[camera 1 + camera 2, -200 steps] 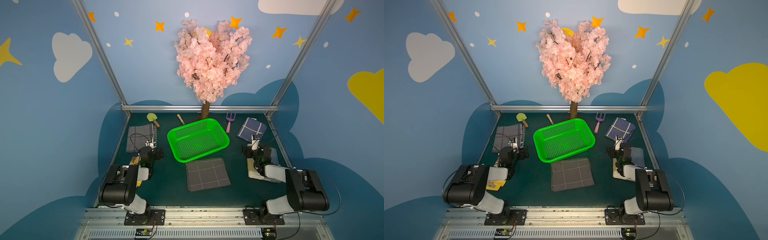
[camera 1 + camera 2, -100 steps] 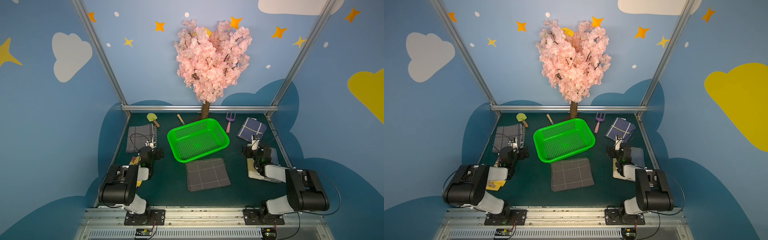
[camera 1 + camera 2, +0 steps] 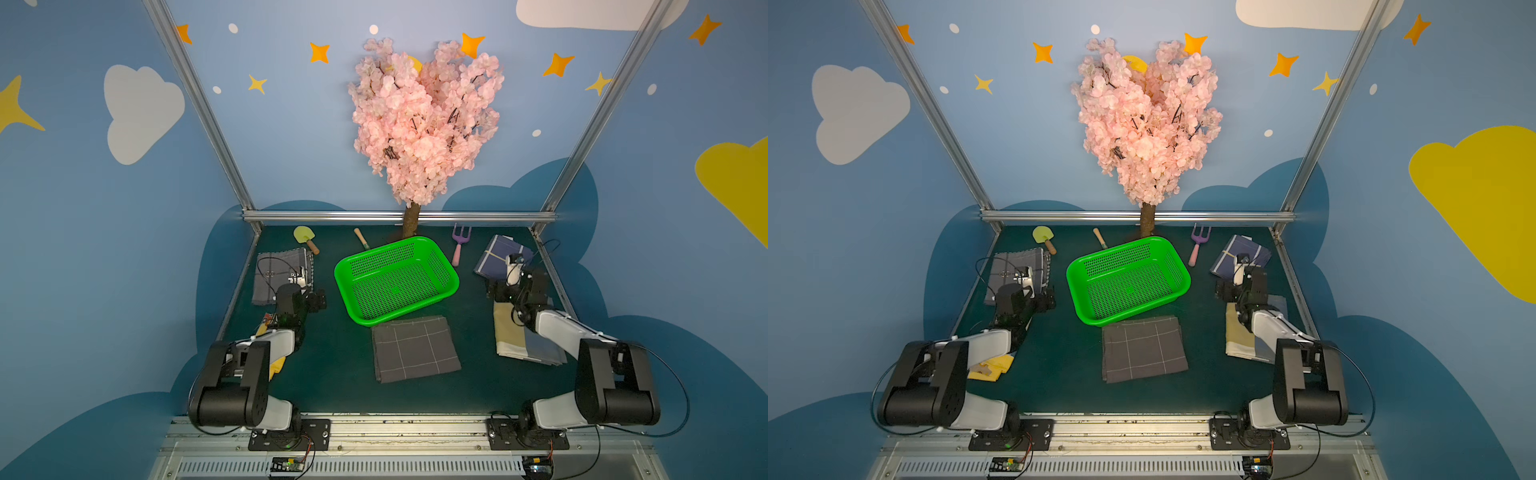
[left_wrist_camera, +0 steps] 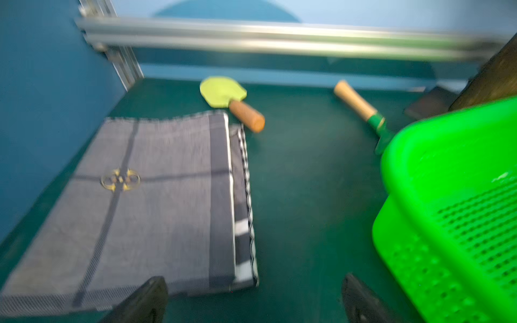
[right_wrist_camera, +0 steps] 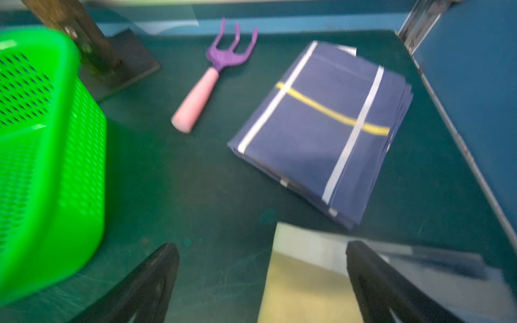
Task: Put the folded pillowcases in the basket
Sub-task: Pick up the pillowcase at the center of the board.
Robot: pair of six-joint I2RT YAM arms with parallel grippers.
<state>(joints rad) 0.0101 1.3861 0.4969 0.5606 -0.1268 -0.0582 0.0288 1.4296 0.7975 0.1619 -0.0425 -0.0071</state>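
Centrally, folded pillowcase (image 3: 415, 353) lies just beside basket (image 3: 343, 291), between left fingers (image 4: 145, 302) and right fingers (image 5: 377, 285), well apart; both spread, empty.

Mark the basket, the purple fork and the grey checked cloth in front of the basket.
basket (image 3: 395, 291): in a top view, its bare perforated floor.
purple fork (image 5: 197, 98): right wrist view, its pink handle.
grey checked cloth (image 3: 1142, 349): in a top view, its middle.
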